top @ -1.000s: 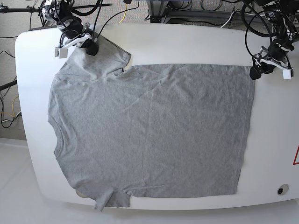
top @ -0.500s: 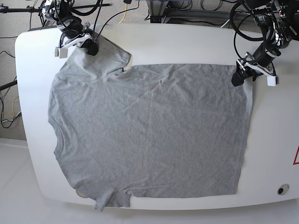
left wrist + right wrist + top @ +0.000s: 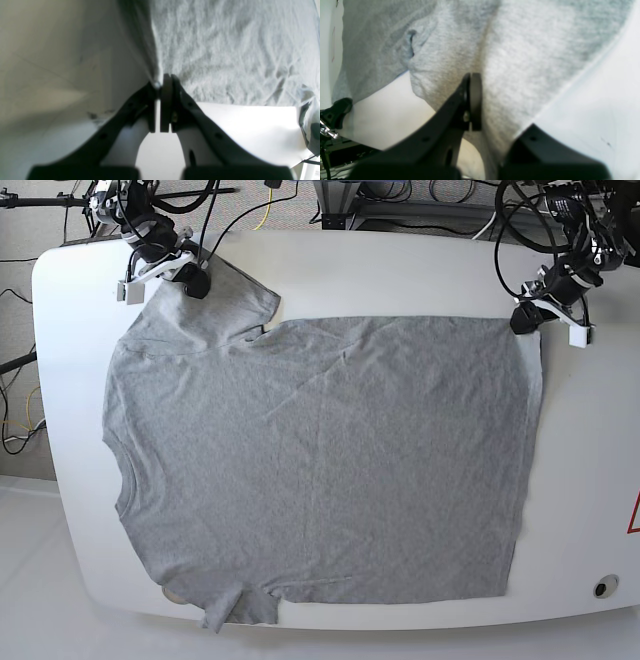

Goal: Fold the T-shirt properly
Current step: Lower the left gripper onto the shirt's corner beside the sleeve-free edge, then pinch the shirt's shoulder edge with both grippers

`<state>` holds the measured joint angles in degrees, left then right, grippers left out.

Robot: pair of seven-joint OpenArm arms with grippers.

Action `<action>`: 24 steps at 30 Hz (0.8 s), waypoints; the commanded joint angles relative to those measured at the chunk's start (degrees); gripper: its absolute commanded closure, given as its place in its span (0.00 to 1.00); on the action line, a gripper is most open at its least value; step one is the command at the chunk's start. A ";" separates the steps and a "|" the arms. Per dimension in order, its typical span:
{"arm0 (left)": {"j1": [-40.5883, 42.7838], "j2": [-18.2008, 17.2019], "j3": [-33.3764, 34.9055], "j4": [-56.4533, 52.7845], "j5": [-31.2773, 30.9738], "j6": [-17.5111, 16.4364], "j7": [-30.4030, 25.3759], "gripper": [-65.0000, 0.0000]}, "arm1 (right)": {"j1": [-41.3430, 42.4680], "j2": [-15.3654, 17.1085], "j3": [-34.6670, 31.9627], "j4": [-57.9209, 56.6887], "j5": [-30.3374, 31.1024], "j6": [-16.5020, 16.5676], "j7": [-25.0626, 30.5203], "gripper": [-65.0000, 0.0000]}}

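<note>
Grey cloth is pinched in both end effectors, and that is about all that is done so far.

Close up in the left wrist view, the left end effector (image 3: 162,82) has its two black fingers (image 3: 167,105) pressed together. A thin bit of the T-shirt (image 3: 237,50) hem sits right at their tips. This view is blurry, so it may be a very small pinch. More grey cloth spreads out beyond the tips, and the white table (image 3: 245,125) shows just beside them.

In the right wrist view, the right end effector (image 3: 480,100) is shut on the sleeve. Cloth lies between its fingers and drapes over one of them.

Farther out, the base view shows the whole T-shirt (image 3: 320,460) lying flat and open on the table (image 3: 590,480). The left end effector (image 3: 528,318) is at the far hem corner. The right end effector (image 3: 190,280) is at the far sleeve. The near sleeve hangs a little over the table's near edge.

No fold has been made yet. Both sleeves, both sides and the bottom are left to fold. I think the next job is to lift the far edge and bring it over toward the near edge.
</note>
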<state>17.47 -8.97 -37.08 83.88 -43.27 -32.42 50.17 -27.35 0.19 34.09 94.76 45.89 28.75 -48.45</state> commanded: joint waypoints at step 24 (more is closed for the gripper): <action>2.17 -1.53 -2.35 4.43 0.06 -0.06 -0.19 1.00 | -2.76 2.76 0.33 1.46 -0.57 5.23 -0.39 1.00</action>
<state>18.11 -9.76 -39.07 85.47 -42.22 -32.18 50.83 -28.38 1.89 34.06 94.76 45.28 33.12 -48.69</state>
